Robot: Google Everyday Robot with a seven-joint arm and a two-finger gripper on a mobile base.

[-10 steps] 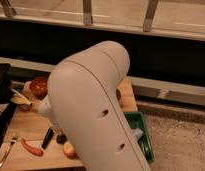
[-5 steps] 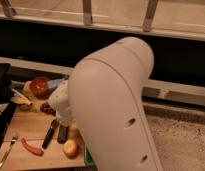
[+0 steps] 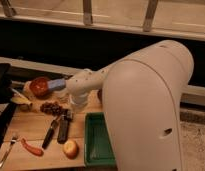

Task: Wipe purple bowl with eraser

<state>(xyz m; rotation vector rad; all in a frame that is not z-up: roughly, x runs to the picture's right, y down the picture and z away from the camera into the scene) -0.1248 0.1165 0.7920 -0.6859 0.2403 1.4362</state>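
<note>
Little of the purple bowl (image 3: 100, 95) shows. A dark rounded patch at the back of the table (image 3: 31, 125), wedged between the forearm and the bulky upper arm (image 3: 146, 110), is my best guess at it, and I cannot be sure. If that is the bowl, it sits behind the green tray (image 3: 91, 150), well apart from the eraser.

The eraser (image 3: 63, 131) lies flat on the wood, its long side running away from the camera. It is just beside the knife (image 3: 50, 134) and near the apple (image 3: 70, 148), and nothing touches it.

The gripper (image 3: 75, 101) hangs at the arm's far end, over the back of the table between the red bowl (image 3: 40, 86) and the tray. It is behind the eraser and clear of it. Whether it is released or clenched I cannot tell, but the eraser is not in it.

Half a second ago the wrist stood further left, nearly over the eraser. Now it has drawn back and to the right, toward the dark patch. The upper arm has swung aside too, uncovering the tray. The eraser has not shifted through any of this.

So I judge that the wipe has not begun and the pick-up is still to come. Nearing the bowl empty-handed gains nothing. The next move calls for coming down over the eraser, across its narrow side, without nudging the knife alongside.
</note>
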